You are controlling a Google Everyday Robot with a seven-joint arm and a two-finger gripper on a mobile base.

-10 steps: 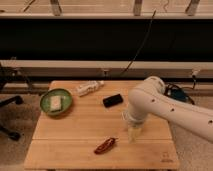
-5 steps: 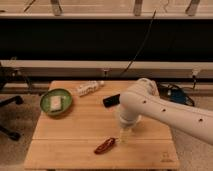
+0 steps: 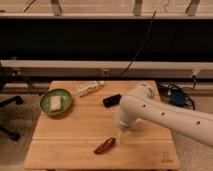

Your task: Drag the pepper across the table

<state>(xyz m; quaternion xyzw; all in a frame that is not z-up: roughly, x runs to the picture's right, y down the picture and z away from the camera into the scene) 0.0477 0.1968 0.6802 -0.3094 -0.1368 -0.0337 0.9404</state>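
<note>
The pepper is a small dark red-brown chili lying near the front edge of the light wood table. My gripper hangs from the white arm that comes in from the right, and its tip sits just to the right of the pepper's upper end, but well above it. The arm's bulky wrist hides the table behind it.
A green bowl with a pale block inside stands at the back left. A white crumpled packet lies at the back centre. A black phone lies next to the arm. A small mark is near the front right corner.
The arm and gripper have moved left and down towards the pepper. The pepper has stayed in about the same place.
</note>
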